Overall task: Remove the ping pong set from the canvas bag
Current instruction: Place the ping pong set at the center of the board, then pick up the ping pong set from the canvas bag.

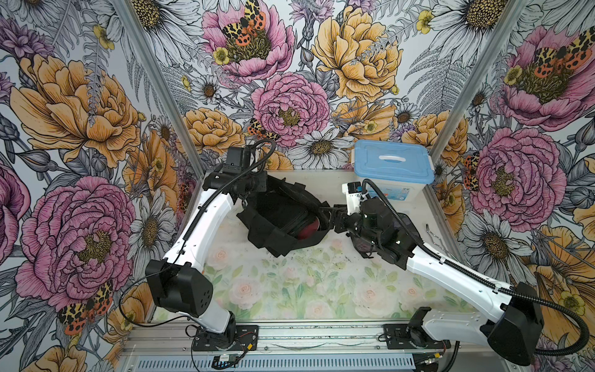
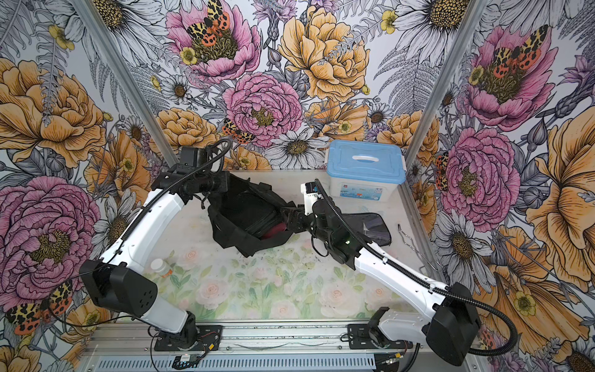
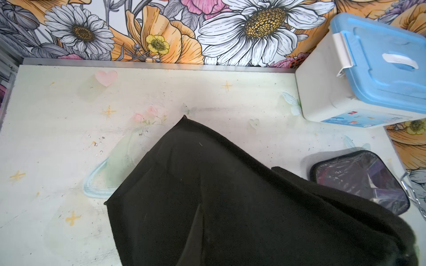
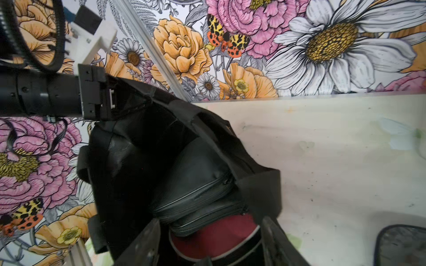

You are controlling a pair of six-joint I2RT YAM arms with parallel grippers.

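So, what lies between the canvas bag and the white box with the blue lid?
Bare table lies between the canvas bag and the box; the left wrist view shows it.

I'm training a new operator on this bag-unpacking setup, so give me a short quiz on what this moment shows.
1. True or false: the see-through pouch lies inside the canvas bag.
2. What shows between the right gripper's open jaws? A: a white ball. B: the maroon cover. C: a blue lid.
3. Fill in: the left gripper is shut on the ____.
Key: 1 false, it lies out on the table; 2 B; 3 canvas bag.
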